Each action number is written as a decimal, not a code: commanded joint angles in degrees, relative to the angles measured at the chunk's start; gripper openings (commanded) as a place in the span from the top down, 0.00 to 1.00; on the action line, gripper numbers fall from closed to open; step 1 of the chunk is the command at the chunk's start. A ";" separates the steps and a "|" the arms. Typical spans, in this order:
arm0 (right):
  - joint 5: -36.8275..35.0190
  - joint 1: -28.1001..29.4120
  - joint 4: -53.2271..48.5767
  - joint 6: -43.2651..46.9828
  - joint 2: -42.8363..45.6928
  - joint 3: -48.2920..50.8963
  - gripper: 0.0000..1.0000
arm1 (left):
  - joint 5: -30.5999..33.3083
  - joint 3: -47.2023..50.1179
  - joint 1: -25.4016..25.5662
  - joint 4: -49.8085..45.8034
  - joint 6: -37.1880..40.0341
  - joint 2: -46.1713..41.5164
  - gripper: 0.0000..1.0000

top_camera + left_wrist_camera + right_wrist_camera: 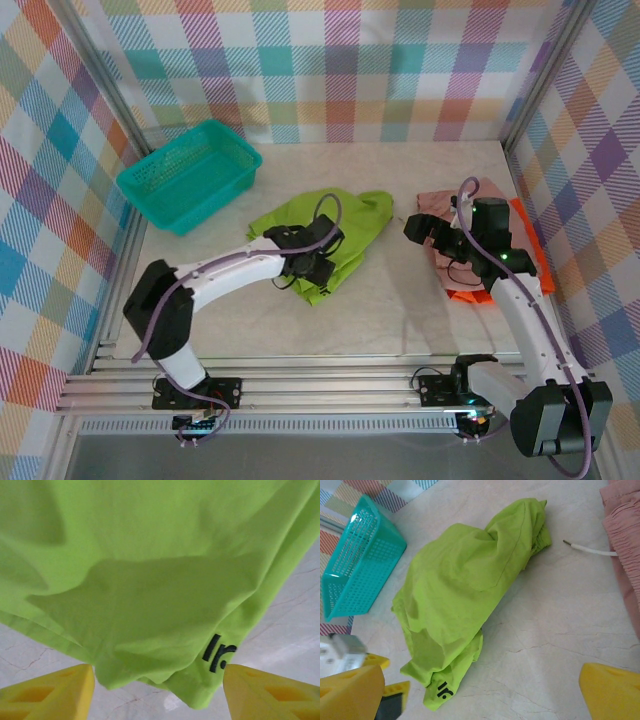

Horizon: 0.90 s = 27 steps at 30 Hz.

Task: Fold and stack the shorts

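Observation:
The lime green shorts (pixel 322 232) lie crumpled at the table's centre, with the dark logo (pixel 218 653) on a hem corner. My left gripper (pixel 318 262) hovers over their near end. In the left wrist view its yellow fingers (pixel 52 694) stand apart, open, either side of that hem corner (pixel 195 690) without pinching it. My right gripper (pixel 418 232) is open over bare table just right of the green shorts (pixel 465 595), and nothing lies between its fingers (pixel 612 690). The dusty pink shorts (pixel 448 204) lie on the bright orange shorts (pixel 527 245) at the right.
A teal mesh basket (pixel 190 175) sits at the back left, turned at an angle. A white drawstring (pixel 590 550) trails from the pink shorts (pixel 625 535) onto the marble table (pixel 400 320). Checked walls close in the left, back and right sides.

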<state>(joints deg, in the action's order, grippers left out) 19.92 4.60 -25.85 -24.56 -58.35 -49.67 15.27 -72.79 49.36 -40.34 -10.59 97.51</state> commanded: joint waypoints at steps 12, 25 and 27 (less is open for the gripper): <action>-0.76 0.14 -0.73 2.34 1.08 0.23 0.00 | 11.25 -3.07 1.17 3.55 0.79 8.20 0.95; 0.98 1.74 3.21 4.03 -4.73 0.09 0.01 | 14.83 -10.49 -3.49 -0.62 3.71 -10.85 1.00; -0.71 4.09 3.51 5.23 -6.91 -0.74 0.01 | 12.85 -11.52 -7.58 -0.62 4.32 -12.70 1.00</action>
<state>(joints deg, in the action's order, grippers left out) 19.77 6.26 -24.12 -22.11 -63.00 -49.47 27.97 -82.48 46.48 -38.74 -7.77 87.57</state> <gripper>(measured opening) 0.994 0.050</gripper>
